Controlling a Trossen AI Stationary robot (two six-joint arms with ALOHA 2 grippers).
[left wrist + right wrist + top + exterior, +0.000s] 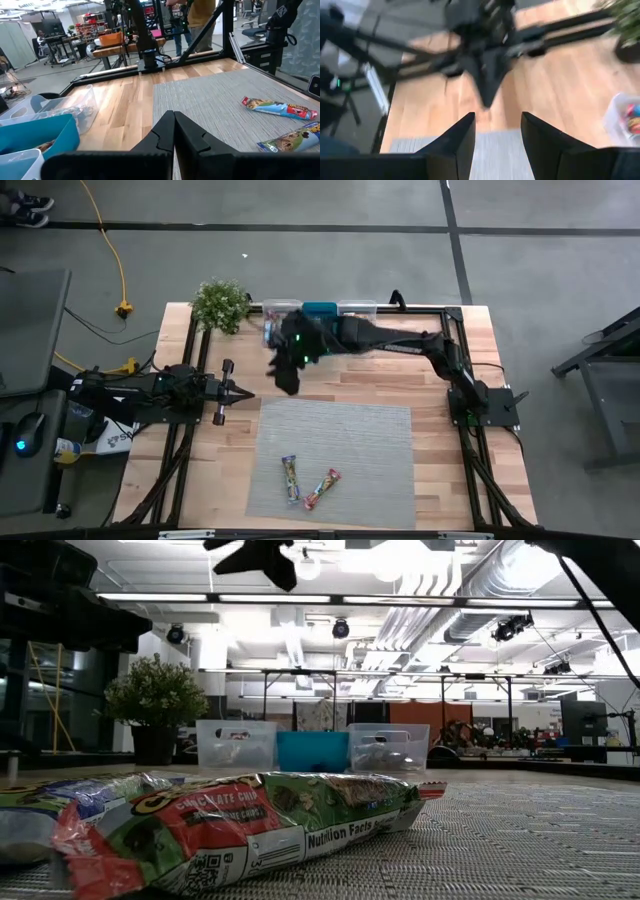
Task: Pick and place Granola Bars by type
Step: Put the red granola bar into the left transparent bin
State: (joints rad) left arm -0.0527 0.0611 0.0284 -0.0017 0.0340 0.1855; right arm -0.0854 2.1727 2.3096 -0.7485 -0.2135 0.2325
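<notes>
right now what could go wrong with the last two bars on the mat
The right gripper hangs open and empty near the clear bin, far from the two granola bars. These lie close together, so picking one may nudge the other. The left gripper, shut, points toward the right arm's path down to them.

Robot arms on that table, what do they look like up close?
Both arms are black and jointed. The right claw has two dark, tapering fingers; the left claw has matching angular black ones. Green lights glow on the right arm.
</notes>
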